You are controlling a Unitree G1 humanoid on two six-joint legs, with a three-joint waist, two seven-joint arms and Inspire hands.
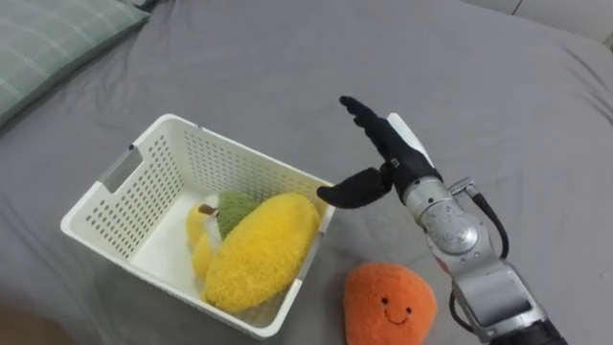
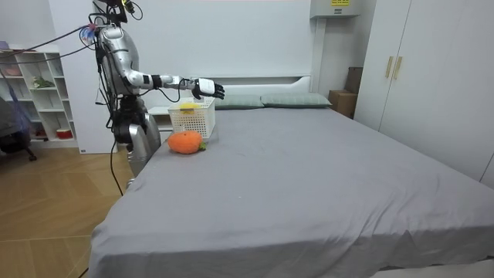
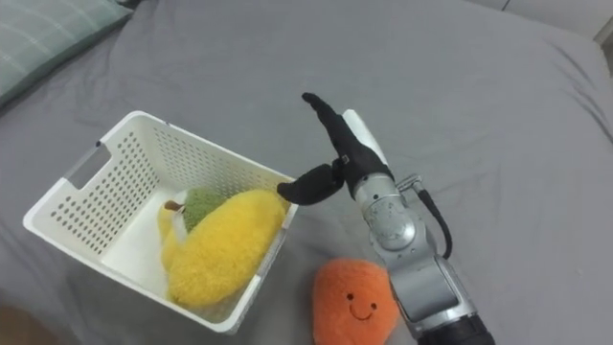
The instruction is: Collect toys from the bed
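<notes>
A white perforated basket [image 1: 144,163] sits on the grey bed and holds a big yellow plush toy [image 1: 261,249] and a smaller yellow and green plush [image 1: 218,213]. An orange plush with a smiling face [image 1: 388,305] lies on the bed just right of the basket's near corner. My right hand [image 1: 378,153] hovers open above the basket's right rim, fingers straight, thumb pointing at the rim, holding nothing. In the room view I stand at the bed's side with that arm [image 2: 174,82] stretched out over the basket [image 2: 192,118].
A green striped pillow [image 1: 48,43] lies at the far left. Grey sheet [image 1: 498,105] spreads wide to the right and beyond the basket. The room view shows white shelves [image 2: 35,96] behind me and wardrobes [image 2: 417,69] at the room view's right.
</notes>
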